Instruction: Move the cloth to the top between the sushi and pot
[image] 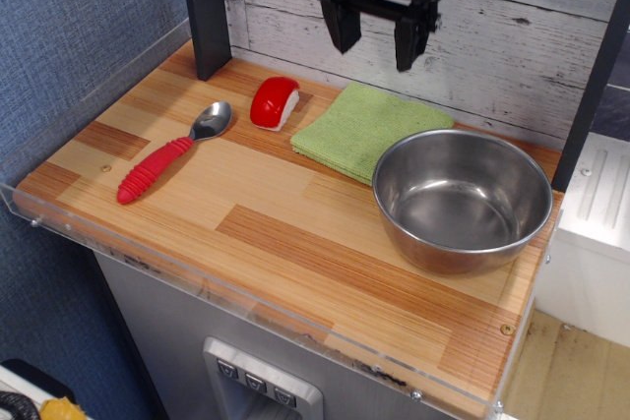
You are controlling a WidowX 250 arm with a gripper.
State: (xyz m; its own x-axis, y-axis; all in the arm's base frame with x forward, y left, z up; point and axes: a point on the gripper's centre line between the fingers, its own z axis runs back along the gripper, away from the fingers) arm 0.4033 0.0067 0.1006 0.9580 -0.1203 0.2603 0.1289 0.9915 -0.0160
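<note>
The cloth (366,130) lies flat on the table (285,233), directly below the gripper (377,41) and clear of it. The gripper hangs in the air with its two fingers (343,29) spread apart, holding nothing. Below and to its left sits the sushi (275,102), just beside the cloth's edge. Below and to its right stands the pot (461,199), its rim over the cloth's near corner. Farther left lies a spoon (172,153).

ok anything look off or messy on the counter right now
Nothing stands out. The cloth lies flat between the sushi and the pot, its near corner tucked behind the pot's rim. The spoon rests on the wood, and the gripper hangs open above, holding nothing.
</note>
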